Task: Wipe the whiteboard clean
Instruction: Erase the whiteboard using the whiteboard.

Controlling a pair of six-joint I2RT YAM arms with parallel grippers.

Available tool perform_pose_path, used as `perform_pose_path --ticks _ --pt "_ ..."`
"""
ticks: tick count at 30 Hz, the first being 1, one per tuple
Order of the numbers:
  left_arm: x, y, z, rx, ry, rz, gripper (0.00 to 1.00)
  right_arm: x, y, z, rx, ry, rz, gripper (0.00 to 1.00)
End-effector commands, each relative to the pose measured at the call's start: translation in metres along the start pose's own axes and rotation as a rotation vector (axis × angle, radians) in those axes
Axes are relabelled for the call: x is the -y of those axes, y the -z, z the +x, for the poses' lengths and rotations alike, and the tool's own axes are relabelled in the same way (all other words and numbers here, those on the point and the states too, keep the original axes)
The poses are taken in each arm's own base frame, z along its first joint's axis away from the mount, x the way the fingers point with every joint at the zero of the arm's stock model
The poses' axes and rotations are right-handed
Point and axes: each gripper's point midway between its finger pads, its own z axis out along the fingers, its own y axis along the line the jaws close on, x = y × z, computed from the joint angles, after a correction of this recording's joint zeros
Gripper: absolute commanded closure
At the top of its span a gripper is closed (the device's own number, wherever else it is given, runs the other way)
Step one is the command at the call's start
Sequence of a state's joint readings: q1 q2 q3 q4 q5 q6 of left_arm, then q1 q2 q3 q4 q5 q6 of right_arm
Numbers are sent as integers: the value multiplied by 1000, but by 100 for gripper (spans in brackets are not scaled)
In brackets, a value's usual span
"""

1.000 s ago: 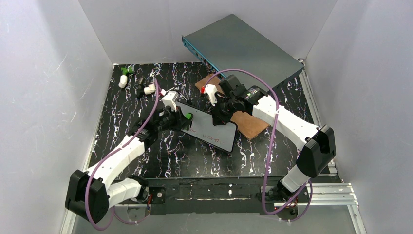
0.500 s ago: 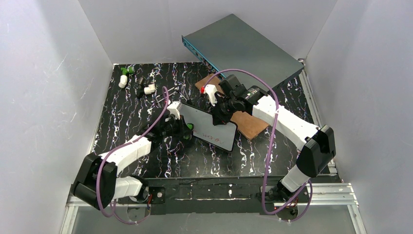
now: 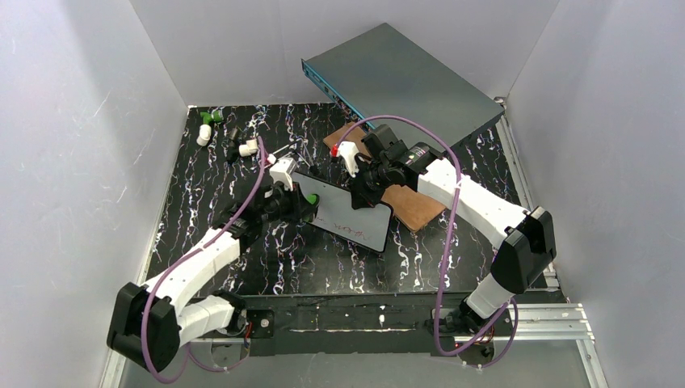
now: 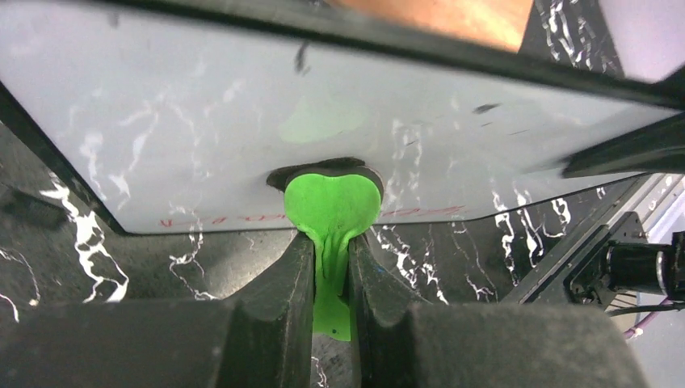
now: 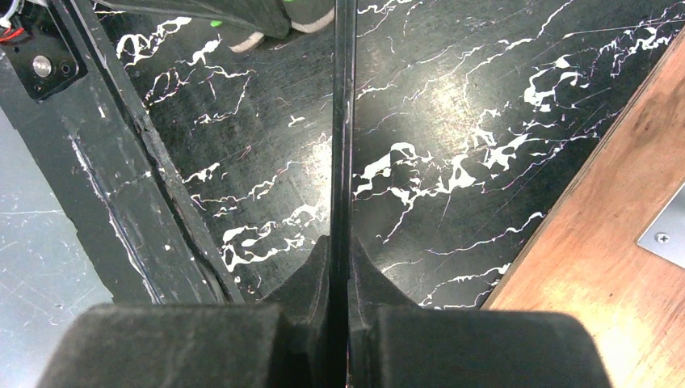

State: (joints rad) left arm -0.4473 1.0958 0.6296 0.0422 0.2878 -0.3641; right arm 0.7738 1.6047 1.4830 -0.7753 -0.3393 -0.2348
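Observation:
The whiteboard (image 3: 349, 212) is tilted above the black marbled table, and faint red handwriting (image 3: 343, 227) remains near its lower edge. My right gripper (image 3: 365, 189) is shut on the board's far rim, which shows edge-on as a thin black line (image 5: 342, 121) between the fingers of that gripper (image 5: 339, 246). My left gripper (image 3: 300, 202) is shut on a green eraser (image 4: 332, 204). The eraser's head presses on the white face (image 4: 178, 113) near its left end. Red marks (image 4: 194, 220) run along the near edge, on both sides of the eraser.
A grey-teal metal box (image 3: 404, 81) leans at the back. A brown wooden plank (image 3: 413, 204) lies under the right arm. Marker caps and small white pieces (image 3: 207, 128) (image 3: 247, 148) lie at the back left. White walls enclose the table.
My left gripper slid the green eraser down the board toward the near edge, then back up to the board's left end. The right gripper and the board stayed in place.

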Motion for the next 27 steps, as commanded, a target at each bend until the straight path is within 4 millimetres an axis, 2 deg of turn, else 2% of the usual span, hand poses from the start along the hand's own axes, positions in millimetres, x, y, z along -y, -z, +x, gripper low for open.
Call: perform_pose_path --ticks 1,5,9,12,15,17,20,24,27 --pt "19 14 -61 187 -79 28 100 -62 3 10 -55 1 -253 99" --pt "6 -1 -39 139 -54 8 100 -62 4 10 -52 5 -249 99" --pt "-14 -23 -2 47 -3 -26 100 -62 4 11 -54 3 -251 99" --pt "-21 -36 21 -16 33 -20 100 -63 3 11 -56 3 -254 99" --pt "-25 -43 33 -45 58 -17 100 -63 3 11 -56 4 -254 99" --pt "-24 -42 32 -45 57 -14 100 -63 3 11 -56 5 -253 99" --pt "-16 -35 16 -12 35 -3 100 -63 3 11 -57 4 -255 99" --pt "-3 -14 -20 82 -10 -2 100 -63 2 11 -59 3 -257 99" --pt "-10 2 -42 152 -33 -86 100 -64 3 11 -56 6 -256 99"
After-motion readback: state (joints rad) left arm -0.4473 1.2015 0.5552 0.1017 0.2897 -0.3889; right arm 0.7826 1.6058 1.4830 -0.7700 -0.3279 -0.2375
